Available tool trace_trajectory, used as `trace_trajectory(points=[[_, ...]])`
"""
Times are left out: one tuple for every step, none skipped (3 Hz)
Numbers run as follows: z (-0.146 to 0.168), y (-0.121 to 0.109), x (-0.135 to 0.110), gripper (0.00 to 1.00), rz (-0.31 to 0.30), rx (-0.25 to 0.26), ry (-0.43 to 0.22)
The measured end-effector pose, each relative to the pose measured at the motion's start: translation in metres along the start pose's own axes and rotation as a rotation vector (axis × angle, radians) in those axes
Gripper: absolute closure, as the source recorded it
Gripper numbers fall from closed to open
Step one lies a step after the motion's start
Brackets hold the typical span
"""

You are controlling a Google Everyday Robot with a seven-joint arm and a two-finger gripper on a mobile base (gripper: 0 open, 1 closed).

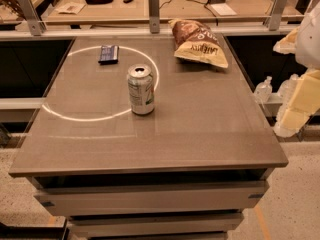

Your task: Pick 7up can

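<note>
The 7up can (141, 89) is a silvery-white can with green markings and a shiny pull-tab top. It stands upright near the middle of the grey-brown table (200, 129), on the right part of a bright ring of light. My arm shows as pale yellow-white parts at the right edge of the view, and my gripper (289, 120) hangs there beside the table's right side, well to the right of the can and apart from it.
A brown-and-yellow crisp bag (199, 42) lies at the table's back right. A flat dark blue packet (108, 53) lies at the back left. A railing with metal posts (153, 4) and another cluttered table stand behind. Plastic bottles (264, 89) sit low on the right.
</note>
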State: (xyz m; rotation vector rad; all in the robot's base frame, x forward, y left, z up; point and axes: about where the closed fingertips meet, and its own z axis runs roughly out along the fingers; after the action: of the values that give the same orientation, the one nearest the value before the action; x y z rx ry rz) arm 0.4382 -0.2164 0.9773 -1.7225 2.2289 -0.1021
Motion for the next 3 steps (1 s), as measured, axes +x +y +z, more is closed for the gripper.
trace_trajectory(points=[[0.0, 0.0, 0.0, 0.0, 0.0, 0.0, 0.0], [0.0, -0.001, 0.002, 0.0, 0.03, -0.042, -0.083], [0.019, -0.013, 0.031, 0.0, 0.089, -0.087, -0.267]])
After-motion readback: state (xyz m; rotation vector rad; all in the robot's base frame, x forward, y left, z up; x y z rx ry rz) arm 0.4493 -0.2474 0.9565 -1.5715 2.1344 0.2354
